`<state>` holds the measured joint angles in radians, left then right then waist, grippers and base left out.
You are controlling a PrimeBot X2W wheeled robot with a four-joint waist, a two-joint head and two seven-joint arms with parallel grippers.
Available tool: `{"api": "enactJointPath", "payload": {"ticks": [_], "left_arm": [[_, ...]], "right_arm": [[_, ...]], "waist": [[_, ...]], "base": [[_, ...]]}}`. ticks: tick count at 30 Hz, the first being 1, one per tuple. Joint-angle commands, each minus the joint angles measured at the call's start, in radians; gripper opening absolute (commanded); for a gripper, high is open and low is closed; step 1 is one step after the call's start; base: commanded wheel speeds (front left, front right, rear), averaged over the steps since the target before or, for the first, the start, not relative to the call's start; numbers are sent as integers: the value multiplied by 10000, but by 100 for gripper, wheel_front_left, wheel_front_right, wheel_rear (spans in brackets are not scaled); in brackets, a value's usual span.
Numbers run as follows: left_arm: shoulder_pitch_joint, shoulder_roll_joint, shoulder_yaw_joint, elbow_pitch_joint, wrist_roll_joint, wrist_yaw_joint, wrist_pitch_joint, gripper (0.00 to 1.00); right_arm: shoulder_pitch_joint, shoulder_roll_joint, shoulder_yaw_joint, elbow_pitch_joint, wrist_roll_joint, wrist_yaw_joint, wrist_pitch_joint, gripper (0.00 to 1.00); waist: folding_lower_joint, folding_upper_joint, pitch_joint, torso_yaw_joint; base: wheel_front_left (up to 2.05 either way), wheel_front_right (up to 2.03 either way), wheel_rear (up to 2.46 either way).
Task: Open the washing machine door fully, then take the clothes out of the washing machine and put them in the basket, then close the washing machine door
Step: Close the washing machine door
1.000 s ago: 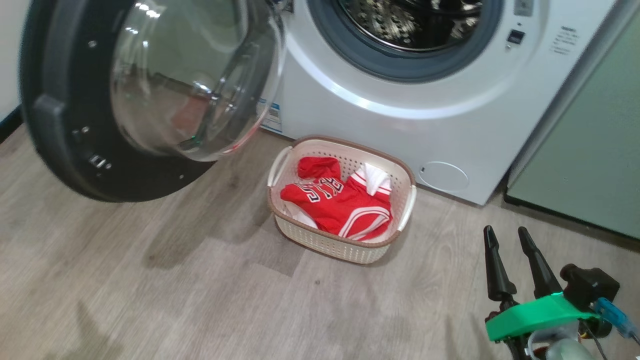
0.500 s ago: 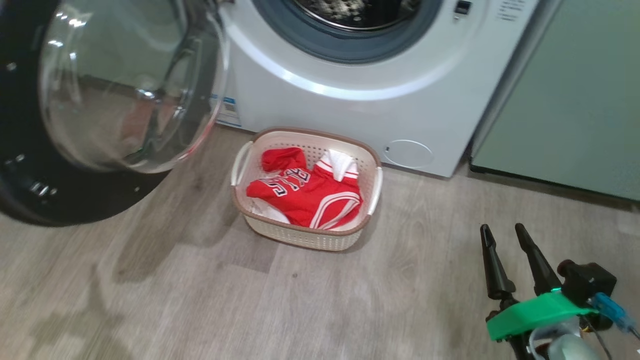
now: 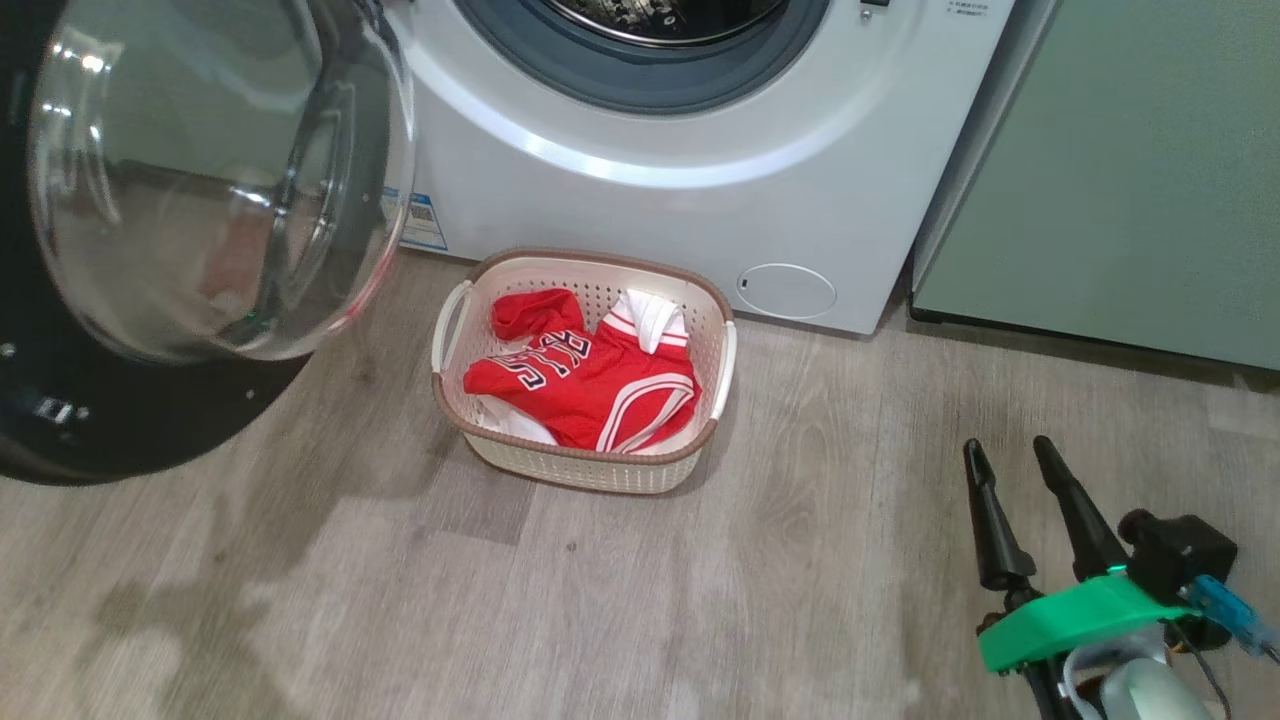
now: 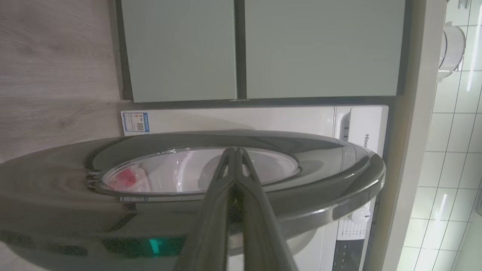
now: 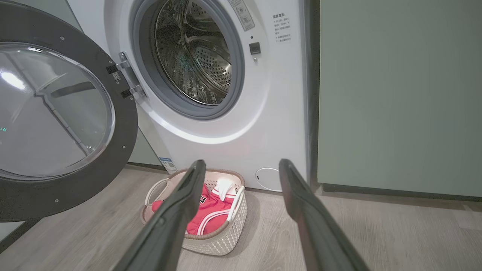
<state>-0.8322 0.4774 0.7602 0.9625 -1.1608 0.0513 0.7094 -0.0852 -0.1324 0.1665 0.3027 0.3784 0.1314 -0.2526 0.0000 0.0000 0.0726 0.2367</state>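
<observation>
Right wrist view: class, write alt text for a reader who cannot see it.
A white washing machine stands with its black-rimmed door swung open at left, visible drum bare. Before it, a cream basket holds red and white clothes, partly behind the right gripper's open fingers.

The head view looks steeply down on the floor [image 3: 700,600], with the basket [image 3: 575,470] in the centre and the washing machine [image 3: 680,220] at the top edge. The right wrist view sits low and further back, facing the washing machine front. Both views share the basket and the washing machine door [image 3: 190,220]. The left wrist view is rolled sideways and seems very near the outer face of this door.
</observation>
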Motion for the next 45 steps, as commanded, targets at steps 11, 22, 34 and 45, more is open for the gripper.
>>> {"api": "enactJointPath", "payload": {"ticks": [11, 22, 34, 45], "left_arm": [[-70, -1221, -1408, -1965, 140, -130, 2208, 0], [411, -2865, -2242, -4122, -220, 527, 3816, 0], [444, -3382, -2597, -3819, -99, 265, 3612, 0], [188, -3467, -2588, -3304, -122, -100, 3180, 0]], "right_arm": [[-98, 24, 59, -236, -64, -7, -92, 100], [-30, 162, -23, -229, -61, -7, -92, 100], [-213, 218, -51, -200, -66, -7, -92, 100], [-180, 216, -176, -213, -71, -7, -92, 100]], "waist": [[0, 0, -388, 317], [0, 0, -604, 100], [0, 0, -525, -1580], [0, 0, -433, -3393]], "base": [[0, 0, 0], [0, 0, 0], [0, 0, 0], [0, 0, 0]]}}
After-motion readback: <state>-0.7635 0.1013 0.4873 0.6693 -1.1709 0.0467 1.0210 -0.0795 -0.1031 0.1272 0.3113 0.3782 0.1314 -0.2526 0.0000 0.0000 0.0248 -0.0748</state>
